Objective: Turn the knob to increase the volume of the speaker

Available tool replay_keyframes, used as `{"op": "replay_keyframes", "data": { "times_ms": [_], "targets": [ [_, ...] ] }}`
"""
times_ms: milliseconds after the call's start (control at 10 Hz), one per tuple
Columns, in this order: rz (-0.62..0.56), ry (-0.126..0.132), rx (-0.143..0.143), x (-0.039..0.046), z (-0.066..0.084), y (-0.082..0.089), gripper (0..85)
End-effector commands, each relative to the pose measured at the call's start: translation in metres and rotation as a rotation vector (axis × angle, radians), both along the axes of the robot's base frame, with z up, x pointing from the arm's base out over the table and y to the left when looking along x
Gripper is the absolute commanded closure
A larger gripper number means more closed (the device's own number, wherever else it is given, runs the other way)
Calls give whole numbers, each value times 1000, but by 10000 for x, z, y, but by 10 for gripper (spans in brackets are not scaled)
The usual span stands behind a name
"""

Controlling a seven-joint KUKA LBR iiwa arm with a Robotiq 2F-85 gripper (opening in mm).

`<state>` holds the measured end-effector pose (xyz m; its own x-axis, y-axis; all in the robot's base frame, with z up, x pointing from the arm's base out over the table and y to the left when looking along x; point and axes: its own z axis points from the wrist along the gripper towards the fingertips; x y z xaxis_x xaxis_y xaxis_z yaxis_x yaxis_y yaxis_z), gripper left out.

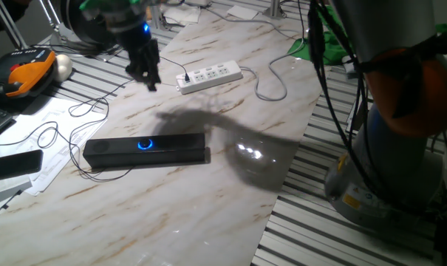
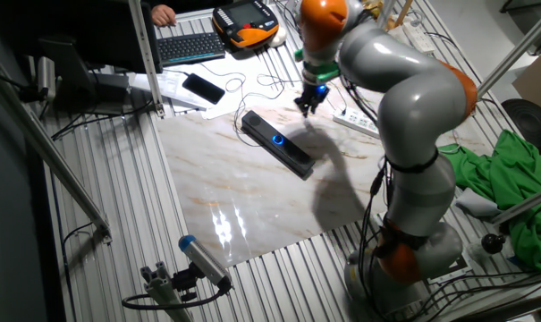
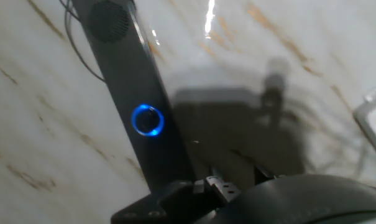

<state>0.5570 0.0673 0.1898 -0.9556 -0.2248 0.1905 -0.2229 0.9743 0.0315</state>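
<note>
Fingers (image 1: 151,77) hang in the air above the worktop's far edge, holding nothing; they are partly open. The speaker (image 1: 145,151) lies mid-worktop nearer the left edge, the knob (image 1: 145,144) at its centre, untouched. Approach step judged: next, descend over the knob and straddle it.
</note>
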Motion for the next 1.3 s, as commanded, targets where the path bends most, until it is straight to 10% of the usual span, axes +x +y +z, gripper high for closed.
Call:
{"op": "replay_keyframes", "data": {
  "times_ms": [0, 100, 700, 1200],
  "targets": [
    [3, -6, 2, 0, -94, 145, 510],
    [14, -21, 4, -3, -186, 246, 340],
    [125, -91, 5, -39, -483, 494, 340],
    [214, -88, 57, -41, -765, 621, 340]
  ]
}}
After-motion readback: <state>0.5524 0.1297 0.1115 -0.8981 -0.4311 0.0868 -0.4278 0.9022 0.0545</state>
